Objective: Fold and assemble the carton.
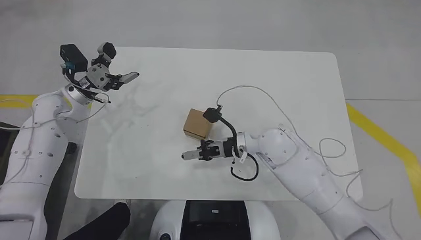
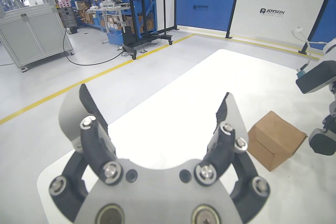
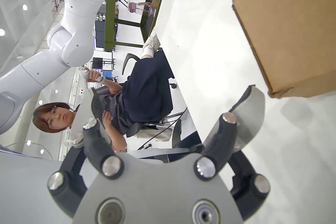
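**Both my hands spread, carton between them on the table**

My left gripper [image 1: 120, 62] is at the far left corner of the white table [image 1: 276, 75]. Its 2 fingers are spread wide and nothing is between them. In my left wrist view, the left gripper [image 2: 155, 93] is over the bare table [image 2: 236, 72], and the carton [image 2: 275, 139] lies farther off, well apart from this hand.

The carton [image 1: 197, 123] is a brown cardboard box. It stands near the middle of the table, a little toward my side, and its flaps look closed. Neither hand touches it.

My right gripper [image 1: 191, 154] is near the carton, on the side that is closer to my body, and it is well above the table. My right wrist view shows the right gripper [image 3: 170, 92] with its 2 fingers apart and holding nothing. There the carton [image 3: 288, 25] sits on the table [image 3: 223, 51] just beside 1 finger, with a small gap. A thin white cable [image 1: 263, 92] runs in a loop over the table near my right arm.
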You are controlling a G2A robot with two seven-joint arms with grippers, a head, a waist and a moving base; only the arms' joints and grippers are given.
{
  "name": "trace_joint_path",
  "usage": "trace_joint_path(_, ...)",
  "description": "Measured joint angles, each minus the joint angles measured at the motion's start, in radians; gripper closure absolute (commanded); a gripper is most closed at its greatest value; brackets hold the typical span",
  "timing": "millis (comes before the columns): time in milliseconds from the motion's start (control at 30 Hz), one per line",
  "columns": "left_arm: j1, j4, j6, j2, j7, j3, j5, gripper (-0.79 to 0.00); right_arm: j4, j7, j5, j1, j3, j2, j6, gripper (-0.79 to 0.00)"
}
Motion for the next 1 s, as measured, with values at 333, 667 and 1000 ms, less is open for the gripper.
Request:
trace_joint_path(333,0.0,0.0,0.0,0.0,0.0,0.0,0.0,-0.785,0.024,-0.071,-0.094,0.024,0.054,0.01,0.022,-0.785)
trace_joint_path(667,0.0,0.0,0.0,0.0,0.0,0.0,0.0,-0.785,0.006,-0.133,-0.3,0.04,0.102,0.028,-0.038,-0.785)
trace_joint_path(1000,0.0,0.0,0.0,0.0,0.0,0.0,0.0,-0.785,-0.114,-0.316,-0.736,-0.043,0.107,0.053,-0.087,-0.785)
